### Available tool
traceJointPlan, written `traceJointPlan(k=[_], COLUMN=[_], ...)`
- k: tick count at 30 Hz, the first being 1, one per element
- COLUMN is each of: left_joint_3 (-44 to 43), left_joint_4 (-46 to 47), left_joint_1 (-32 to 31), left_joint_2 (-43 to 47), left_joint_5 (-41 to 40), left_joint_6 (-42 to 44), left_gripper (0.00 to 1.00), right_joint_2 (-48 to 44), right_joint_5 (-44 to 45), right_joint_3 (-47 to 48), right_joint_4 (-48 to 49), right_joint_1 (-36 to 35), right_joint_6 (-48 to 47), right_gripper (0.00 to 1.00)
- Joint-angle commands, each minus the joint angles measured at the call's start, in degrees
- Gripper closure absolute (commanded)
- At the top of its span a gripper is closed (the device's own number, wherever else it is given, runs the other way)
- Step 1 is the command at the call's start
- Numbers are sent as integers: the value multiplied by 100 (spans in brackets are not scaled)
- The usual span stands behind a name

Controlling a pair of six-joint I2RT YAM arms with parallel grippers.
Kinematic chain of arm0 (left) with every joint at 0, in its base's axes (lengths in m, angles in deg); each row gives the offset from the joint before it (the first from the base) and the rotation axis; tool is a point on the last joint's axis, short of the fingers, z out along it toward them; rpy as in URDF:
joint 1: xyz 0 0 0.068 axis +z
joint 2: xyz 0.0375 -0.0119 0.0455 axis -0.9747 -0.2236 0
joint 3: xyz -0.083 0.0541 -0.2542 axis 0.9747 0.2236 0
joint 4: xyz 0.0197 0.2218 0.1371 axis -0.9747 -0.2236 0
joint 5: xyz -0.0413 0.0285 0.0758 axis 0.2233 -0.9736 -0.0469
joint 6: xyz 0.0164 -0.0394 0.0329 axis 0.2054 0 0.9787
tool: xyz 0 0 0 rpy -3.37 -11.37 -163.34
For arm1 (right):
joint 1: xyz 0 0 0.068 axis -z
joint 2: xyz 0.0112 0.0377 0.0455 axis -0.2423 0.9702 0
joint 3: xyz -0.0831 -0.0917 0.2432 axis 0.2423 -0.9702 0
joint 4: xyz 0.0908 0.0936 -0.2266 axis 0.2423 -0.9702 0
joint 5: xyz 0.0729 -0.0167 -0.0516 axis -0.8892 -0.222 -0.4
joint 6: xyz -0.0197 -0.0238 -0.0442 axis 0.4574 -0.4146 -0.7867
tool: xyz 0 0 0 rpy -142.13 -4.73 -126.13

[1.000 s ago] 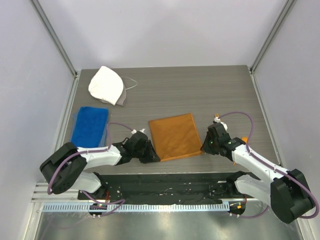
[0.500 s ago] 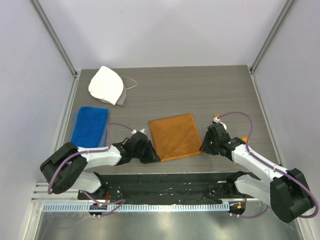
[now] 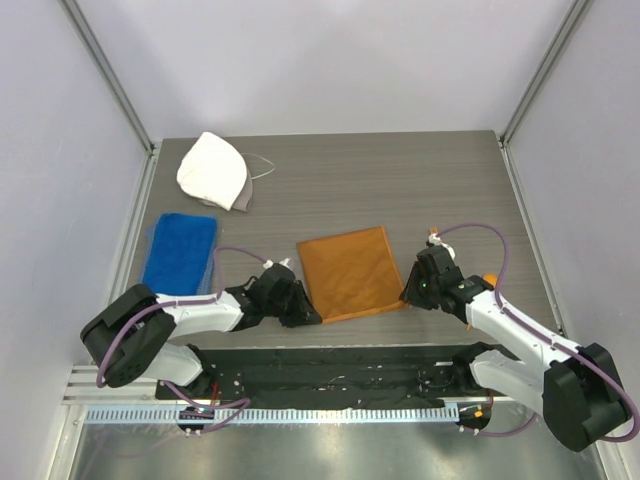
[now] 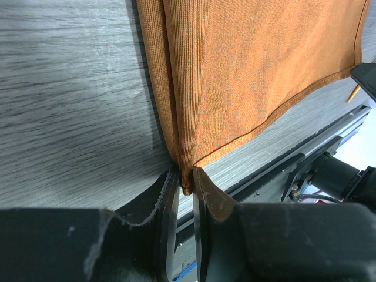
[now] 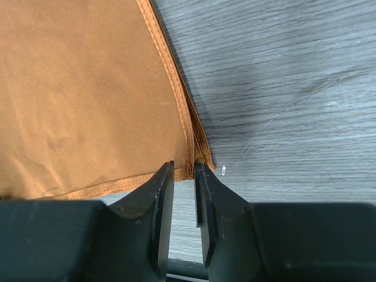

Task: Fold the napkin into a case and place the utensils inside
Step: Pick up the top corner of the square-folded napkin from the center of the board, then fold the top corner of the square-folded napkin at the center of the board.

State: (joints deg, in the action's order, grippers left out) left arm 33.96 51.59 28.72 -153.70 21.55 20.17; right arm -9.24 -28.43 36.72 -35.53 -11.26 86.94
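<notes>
Though limp and slippery, should lift by napkin (image 3: 350, 272) corners: one pinched in left gripper (image 4: 185, 187), other straddled by right gripper (image 5: 184, 171), hold unclear.

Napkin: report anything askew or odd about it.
The folded rust-orange cloth napkin lies skewed, its edges not square with the grey wood-grain table. The left gripper pinches a near corner and the right gripper, part open, straddles the other. No tear or stain shows.
</notes>
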Motion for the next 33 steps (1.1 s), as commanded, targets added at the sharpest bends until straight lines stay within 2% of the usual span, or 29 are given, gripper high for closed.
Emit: traceJointPlan(k=[1, 17, 25, 29, 33], left_joint_3=[350, 394, 394, 464, 561], left_joint_4=[-1077, -1024, -1024, -1024, -1016], left_joint_1=[-42, -51, -42, -42, -42], left_joint_2=[-333, -298, -281, -166, -79], left_joint_5=[-349, -323, -297, -323, -358], left_joint_6=[218, 201, 166, 113, 52], left_gripper=[78, 78, 78, 78, 78], right_joint_2=[-229, -124, -19, -54, -168], right_joint_5=[143, 187, 11, -103, -164], right_joint_3=[283, 248, 108, 81, 81], right_joint_4=[-64, -3, 173, 234, 348], right_joint_1=[14, 14, 23, 14, 14], right_joint_6=[-108, -178, -73, -11, -46], right_gripper=[72, 71, 73, 79, 99])
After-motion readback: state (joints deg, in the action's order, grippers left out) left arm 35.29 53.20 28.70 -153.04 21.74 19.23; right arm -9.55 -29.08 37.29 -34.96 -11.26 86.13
